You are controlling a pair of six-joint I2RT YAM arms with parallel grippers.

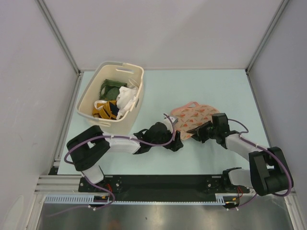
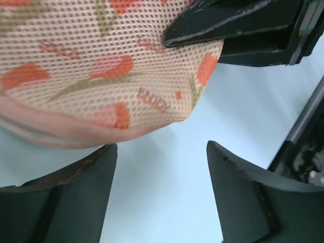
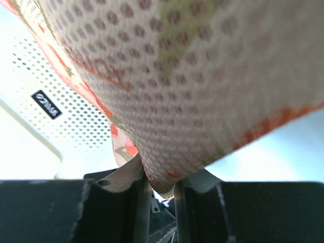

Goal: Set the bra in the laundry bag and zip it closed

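Note:
The laundry bag [image 1: 194, 114], pale pink mesh with an orange-pink tulip print, lies mid-table. My right gripper [image 1: 195, 132] is shut on its near edge; in the right wrist view mesh [image 3: 202, 76] is pinched between the fingers [image 3: 161, 185] and lifted. My left gripper [image 1: 178, 140] is open and empty just left of the bag's near edge. In the left wrist view the bag [image 2: 101, 76] sits just beyond the open gripper [image 2: 162, 147], with the right gripper's fingers [image 2: 228, 25] on it. The red bra shows in no view.
A cream plastic basket [image 1: 120, 64] with green, white and yellow clothes stands at the back left; its perforated wall [image 3: 45, 126] shows in the right wrist view. White walls enclose the pale table [image 1: 216, 91].

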